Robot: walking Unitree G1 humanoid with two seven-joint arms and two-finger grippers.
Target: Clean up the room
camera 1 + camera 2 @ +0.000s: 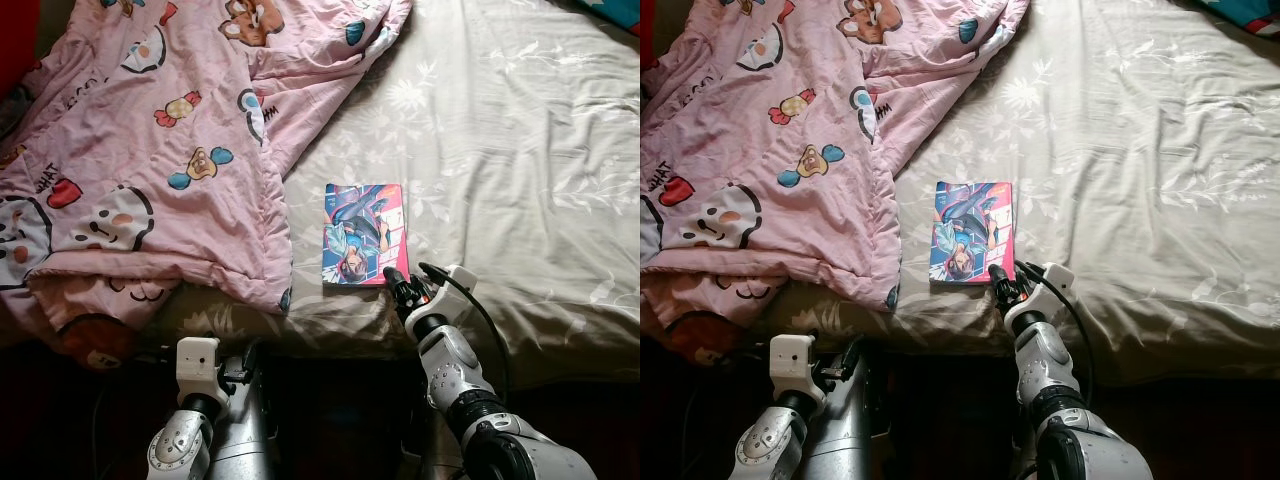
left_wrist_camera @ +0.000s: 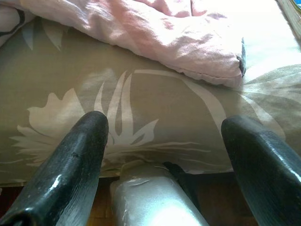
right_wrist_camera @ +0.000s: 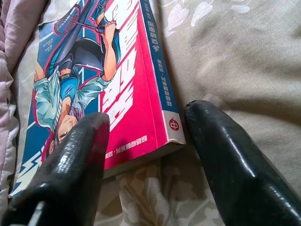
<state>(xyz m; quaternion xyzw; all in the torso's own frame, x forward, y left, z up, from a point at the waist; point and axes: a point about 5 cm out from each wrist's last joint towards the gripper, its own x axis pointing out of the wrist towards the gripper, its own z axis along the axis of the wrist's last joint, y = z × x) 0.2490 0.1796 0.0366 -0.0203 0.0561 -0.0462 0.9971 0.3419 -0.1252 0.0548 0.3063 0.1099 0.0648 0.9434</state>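
Note:
A comic book (image 1: 364, 233) with a blue and pink cover lies flat on the beige floral bedsheet (image 1: 500, 150), near the bed's front edge. My right gripper (image 1: 397, 283) is open at the book's near right corner; in the right wrist view its fingers (image 3: 75, 165) straddle that corner (image 3: 171, 127) without closing on it. My left gripper (image 2: 160, 155) is open and held low in front of the bed's side, below the hem of the pink cartoon blanket (image 1: 150, 150). It holds nothing.
The pink blanket is bunched over the left half of the bed and hangs over its front edge. A red pillow (image 1: 18, 45) shows at far left. Dark floor (image 1: 330, 400) lies below the bed edge between my arms.

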